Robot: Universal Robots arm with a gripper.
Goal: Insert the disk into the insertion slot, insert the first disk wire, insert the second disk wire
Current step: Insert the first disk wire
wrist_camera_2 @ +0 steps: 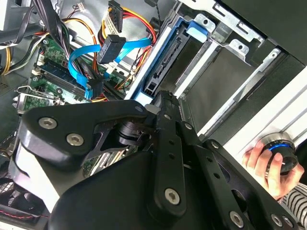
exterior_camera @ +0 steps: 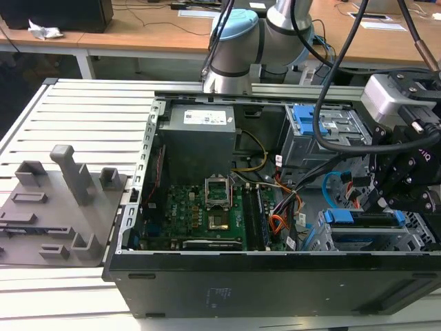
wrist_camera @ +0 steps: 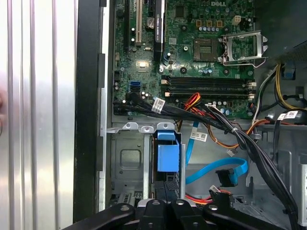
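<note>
The gripper (wrist_camera: 167, 201) is cut off at the edge of the first wrist view, and in the second wrist view its black links cover much of the scene, but its jaws are closed. It hangs just over the disk (wrist_camera: 168, 155). The disk shows only its narrow edge and the bright blue carrier; the label is hidden. It stands inside the insertion slot (wrist_camera: 125, 163), the silver-grey metal cage in the corner of the open computer case (exterior_camera: 207, 289). The second disk wire (wrist_camera: 216, 170), light blue and glossy, curves beside the cage, and its dark plug hangs free, not connected to the disk. The first disk wire (wrist_camera: 194, 197), thin and red-orange, lies just beside it; its end is hard to make out. In the second wrist view a person's hand (wrist_camera_2: 261, 160) holds a round black knob. The case lies on a slatted metal table (exterior_camera: 83, 110) next to a grey fixture plate (exterior_camera: 55, 200), with wooden desks (exterior_camera: 138, 34) behind.
</note>
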